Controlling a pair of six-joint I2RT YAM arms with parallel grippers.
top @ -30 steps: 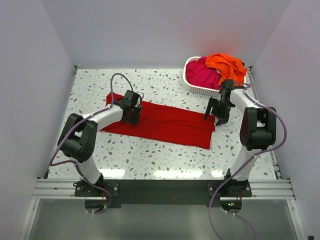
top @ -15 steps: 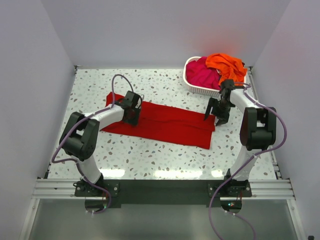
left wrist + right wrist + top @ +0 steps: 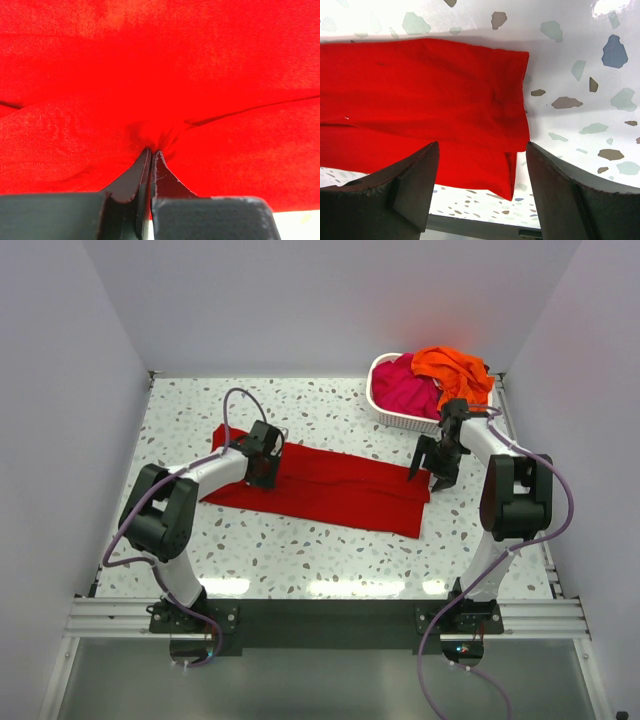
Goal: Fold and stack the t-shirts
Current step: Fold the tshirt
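Note:
A deep red t-shirt (image 3: pixel 330 488) lies flat as a long folded strip across the middle of the table. My left gripper (image 3: pixel 262 468) is at its left part, shut on a pinch of the red cloth (image 3: pixel 155 135), which puckers at the fingertips. My right gripper (image 3: pixel 433 468) hangs open just over the strip's right end (image 3: pixel 515 100), with nothing between its fingers (image 3: pixel 415 185). A magenta-pink t-shirt (image 3: pixel 402 387) and a bright orange t-shirt (image 3: pixel 452 370) are heaped in the basket at the back right.
The white slatted basket (image 3: pixel 385 412) stands at the back right corner, close behind my right arm. White walls enclose the speckled table (image 3: pixel 330 550) on three sides. The arms' mounting rail (image 3: pixel 320 620) runs along the near edge.
My left gripper has closed on the red cloth at the strip's left part. The right arm has not moved.

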